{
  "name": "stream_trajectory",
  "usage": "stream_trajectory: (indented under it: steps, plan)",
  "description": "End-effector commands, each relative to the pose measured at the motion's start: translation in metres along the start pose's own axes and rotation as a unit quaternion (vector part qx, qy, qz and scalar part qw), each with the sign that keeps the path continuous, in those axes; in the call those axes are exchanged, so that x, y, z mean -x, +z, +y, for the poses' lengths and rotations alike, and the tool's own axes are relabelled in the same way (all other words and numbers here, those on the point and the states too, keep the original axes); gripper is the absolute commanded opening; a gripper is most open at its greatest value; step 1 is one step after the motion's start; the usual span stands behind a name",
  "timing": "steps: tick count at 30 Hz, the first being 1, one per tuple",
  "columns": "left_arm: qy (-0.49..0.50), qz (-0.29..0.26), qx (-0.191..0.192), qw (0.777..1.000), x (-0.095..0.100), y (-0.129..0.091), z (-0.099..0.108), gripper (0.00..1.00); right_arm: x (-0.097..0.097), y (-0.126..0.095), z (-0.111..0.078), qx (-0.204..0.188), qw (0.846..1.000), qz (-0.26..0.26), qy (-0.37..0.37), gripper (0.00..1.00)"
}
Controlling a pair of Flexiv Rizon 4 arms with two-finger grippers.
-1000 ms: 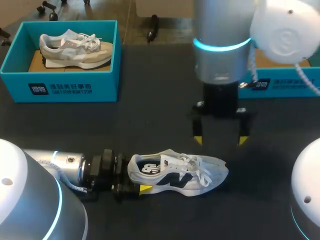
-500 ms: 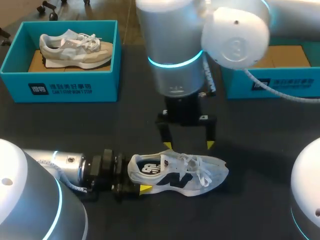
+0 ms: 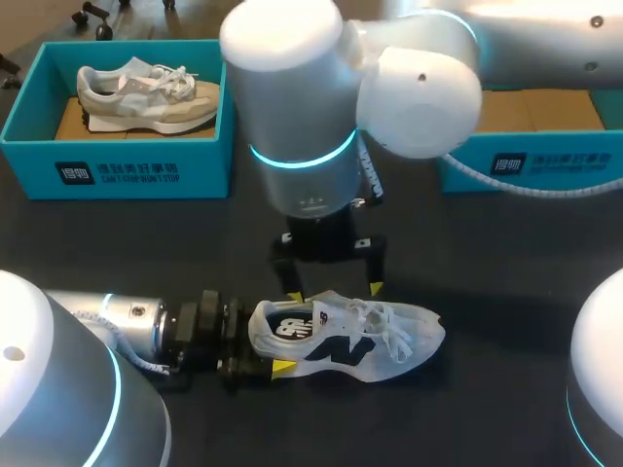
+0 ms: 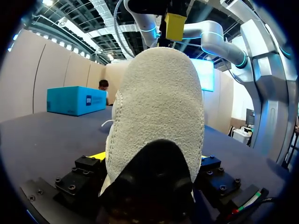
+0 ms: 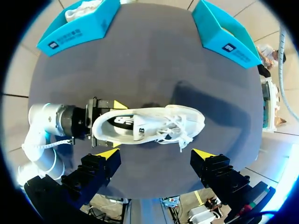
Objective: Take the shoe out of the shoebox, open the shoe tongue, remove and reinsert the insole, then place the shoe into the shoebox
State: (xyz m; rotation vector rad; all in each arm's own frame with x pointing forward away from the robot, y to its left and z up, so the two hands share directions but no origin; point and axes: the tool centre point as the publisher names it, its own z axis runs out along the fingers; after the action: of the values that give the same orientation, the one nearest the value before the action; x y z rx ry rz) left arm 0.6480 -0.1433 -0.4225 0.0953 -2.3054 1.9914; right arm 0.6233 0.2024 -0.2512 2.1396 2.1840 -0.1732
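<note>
A white shoe (image 3: 360,341) with dark side markings stands upright on the black table, toe to the right. My left gripper (image 3: 268,341) comes in from the left, its wide-set fingers pressed on both sides of the heel. In the left wrist view the heel (image 4: 159,102) fills the space between the fingers. My right gripper (image 3: 334,292) hangs open just above the shoe's collar and laces, pointing straight down. Its wrist view shows the whole shoe (image 5: 154,126) below, with the left gripper beside it. A blue shoebox (image 3: 531,165) stands at the back right.
A second blue box (image 3: 117,170) at the back left holds a beige shoe (image 3: 146,92). My right arm's big white links cover the middle of the table between the two boxes. Bare black table lies to the right of the shoe's toe.
My right arm has swung left and come down, from right of the toe to directly above the shoe's collar. The left gripper and the shoe have stayed put.
</note>
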Motion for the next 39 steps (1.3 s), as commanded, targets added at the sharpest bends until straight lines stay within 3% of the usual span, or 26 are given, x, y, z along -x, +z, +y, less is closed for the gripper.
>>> stream_trajectory:
  steps: [1, 4, 9, 39]
  plan:
    - [0.0, -0.001, 0.0, 1.0, 0.001, 0.001, 0.002, 0.0, -0.025, 0.002, -0.008, 0.019, 0.992, -0.112, 0.062, 1.0]
    - [0.0, -0.001, 0.0, 1.0, 0.001, 0.001, 0.002, 0.0, -0.039, 0.008, -0.001, 0.038, 0.987, -0.151, 0.043, 1.0]
    - [0.0, -0.001, 0.0, 1.0, 0.001, 0.001, 0.002, 0.0, -0.046, 0.027, 0.006, 0.056, 0.986, -0.155, 0.019, 1.0]
    - [0.0, -0.001, 0.0, 1.0, 0.001, 0.001, 0.002, 0.0, -0.018, 0.08, 0.012, 0.061, 0.972, -0.208, 0.087, 1.0]
